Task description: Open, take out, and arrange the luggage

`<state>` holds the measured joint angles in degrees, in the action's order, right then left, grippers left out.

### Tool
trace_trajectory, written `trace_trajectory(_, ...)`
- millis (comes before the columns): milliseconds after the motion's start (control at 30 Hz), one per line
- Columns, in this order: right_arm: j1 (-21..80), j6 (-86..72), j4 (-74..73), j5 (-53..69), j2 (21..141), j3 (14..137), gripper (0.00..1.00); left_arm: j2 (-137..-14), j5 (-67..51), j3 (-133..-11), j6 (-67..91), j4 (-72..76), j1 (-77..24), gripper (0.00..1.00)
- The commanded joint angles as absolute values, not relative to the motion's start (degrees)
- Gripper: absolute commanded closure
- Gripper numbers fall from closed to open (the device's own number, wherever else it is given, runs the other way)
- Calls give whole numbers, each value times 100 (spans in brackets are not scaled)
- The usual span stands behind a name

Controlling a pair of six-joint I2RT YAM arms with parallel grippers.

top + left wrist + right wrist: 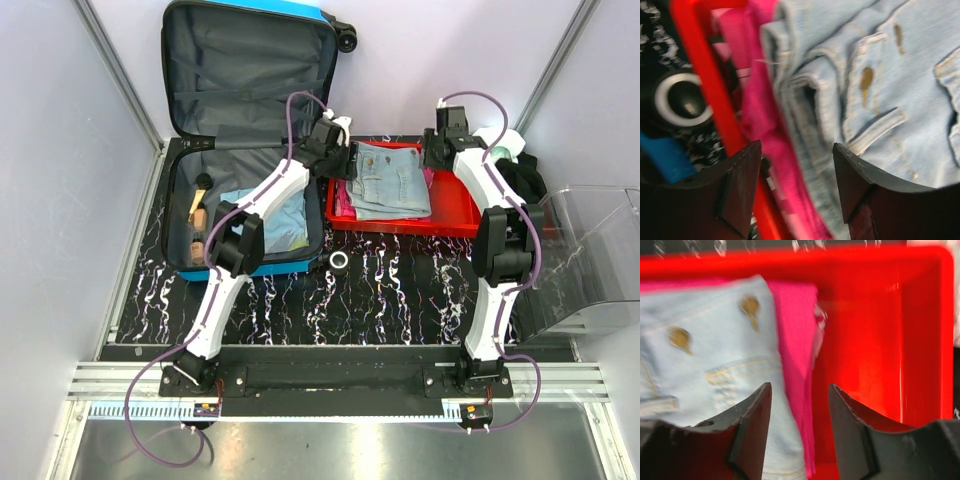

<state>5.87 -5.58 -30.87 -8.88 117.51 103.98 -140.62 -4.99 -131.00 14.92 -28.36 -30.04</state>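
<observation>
Nearest the lens, the dark, hard, wedge-shaped fingers of the left pincer [796, 150] stand apart with nothing between them, over the seam where folded jeans [880, 75] overlap a pink garment [757, 100]. The right pincer [800, 390] is likewise parted and empty, above the other end of the same stack. The jeans are pale, soft denim with raised stitching and brass-coloured rivets. The pink cloth under them is thinner and limp, and both lie in the glossy, rigid red tray [920, 340].

The luggage [240, 80] lies open at the back left of the marbled black bench [400, 290], its grey-lined lid propped upright. Its lower shell holds a light blue cloth [290, 215] and some small items I cannot identify.

I judge unpacking to be midway, with this garment set down. The next move calls for lifting clear of the tray wall, then reaching into the lower shell and pinching the slack blue cloth deep enough that it does not slip
</observation>
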Motion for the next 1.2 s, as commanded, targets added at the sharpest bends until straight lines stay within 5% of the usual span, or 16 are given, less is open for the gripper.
trace_trajectory(0, 931, -598, -2743, -836, 11522, 10723, 49, -13228, -474, -13386, 1283, -3145, -2682, 37)
trace_trajectory(133, 1309, -632, -2505, -19, 11960, 10932, 73, -12851, -633, -13037, 1187, -3576, -2347, 37)
trace_trajectory(633, 1784, -1204, -3936, 563, 14801, 14343, 87, -11462, 887, -9863, 1353, -3964, -475, 39)
trace_trajectory(900, 2108, -1265, -3639, -386, 13643, 14124, 56, -11470, 747, -9124, 1494, -3990, -176, 39)
trace_trajectory(1167, 3435, -1099, -3867, -571, 13630, 13983, 38, -11654, 413, -8930, 1731, -3946, -44, 38)
